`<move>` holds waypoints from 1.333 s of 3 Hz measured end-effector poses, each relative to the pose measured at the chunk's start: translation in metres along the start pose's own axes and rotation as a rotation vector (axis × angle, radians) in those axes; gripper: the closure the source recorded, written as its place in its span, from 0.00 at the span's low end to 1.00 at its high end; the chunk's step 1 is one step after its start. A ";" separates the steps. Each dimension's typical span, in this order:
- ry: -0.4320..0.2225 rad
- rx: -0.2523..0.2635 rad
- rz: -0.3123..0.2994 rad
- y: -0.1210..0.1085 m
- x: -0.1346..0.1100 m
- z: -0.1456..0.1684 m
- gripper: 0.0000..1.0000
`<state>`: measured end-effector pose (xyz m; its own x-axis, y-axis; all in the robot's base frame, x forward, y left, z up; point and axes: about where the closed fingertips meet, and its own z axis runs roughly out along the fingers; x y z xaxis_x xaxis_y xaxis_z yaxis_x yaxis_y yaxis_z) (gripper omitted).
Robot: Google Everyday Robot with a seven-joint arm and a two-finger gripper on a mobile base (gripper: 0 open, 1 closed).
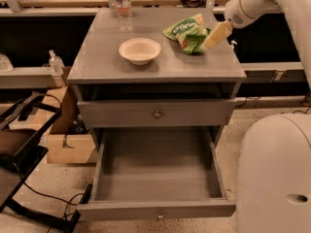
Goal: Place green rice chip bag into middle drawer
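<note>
Grasping the green rice chip bag [186,31] is the step we judge to be in hand, with the middle drawer [194,209] already standing open below.

We see the bag lying crumpled near the back right corner of the worktop [104,57], to the right of the cream bowl [140,50] and apart from it. The tool [210,41] sits at the bag's right edge, touching it or just beside it, and we cannot tell whether it is released or clenched. The drawer juts well out under the shut upper drawer front [194,113], and we see nothing in it. Next, we think, the tool needs a firm hold on the crinkled bag, a lift clear of the worktop's front edge, then a descent past the upper front into the open drawer. The thin bag may slip or get pushed towards the bowl.
</note>
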<state>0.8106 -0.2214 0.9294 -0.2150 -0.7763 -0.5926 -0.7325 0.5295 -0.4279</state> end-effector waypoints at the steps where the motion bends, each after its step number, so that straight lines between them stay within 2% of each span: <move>1: -0.071 -0.023 0.050 0.005 -0.016 0.038 0.00; 2: -0.085 -0.042 0.102 0.012 -0.030 0.096 0.00; 3: 0.013 -0.017 0.085 0.015 -0.032 0.131 0.00; 4: 0.106 0.020 0.071 0.015 -0.030 0.152 0.14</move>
<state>0.9041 -0.1379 0.8367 -0.3344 -0.7677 -0.5466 -0.7003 0.5906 -0.4010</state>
